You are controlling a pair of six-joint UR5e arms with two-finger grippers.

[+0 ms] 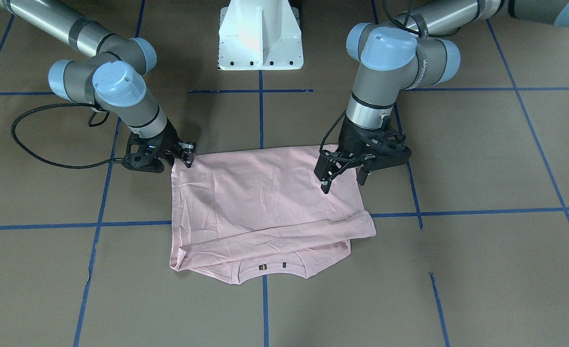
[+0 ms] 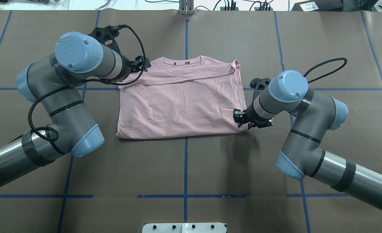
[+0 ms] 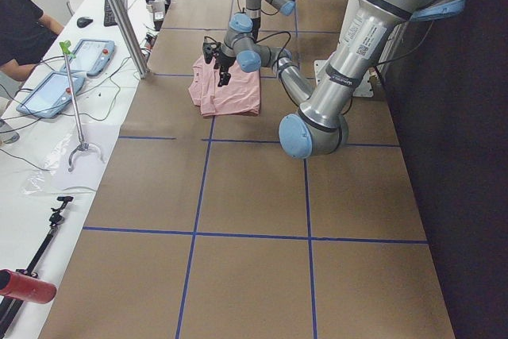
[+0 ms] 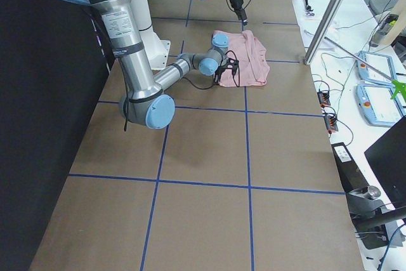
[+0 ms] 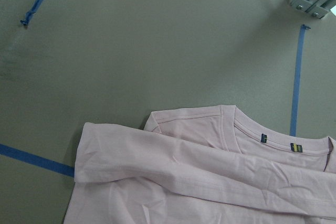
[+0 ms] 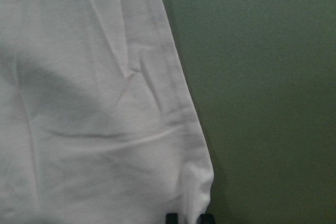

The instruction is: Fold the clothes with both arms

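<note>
The shirt (image 2: 181,103) is spread front-up at the middle of the bench (image 2: 307,38), and no print is shown. The collar (image 2: 182,61) is turned to the far side and the hem lies nearest the robot. Both sleeves (image 2: 178,79) are laid inward across the upper body, so a tidy rectangle is left for the next fold.

The right tool (image 1: 188,161) is set low at the near right hem corner. In the right wrist view a dark fingertip (image 6: 171,216) is seen on either side of that corner. It is judged to be still closing on the shirt, since the cloth is puckered there and the gap is narrow.

The left tool (image 1: 343,184) is held well above the far left shoulder with its jaws apart and nothing in them. From that height the shoulder and collar are taken in by its camera.

The hem-to-collar fold is judged not yet begun. The near left corner would have to be gripped as well, or the hem would be dragged askew.
</note>
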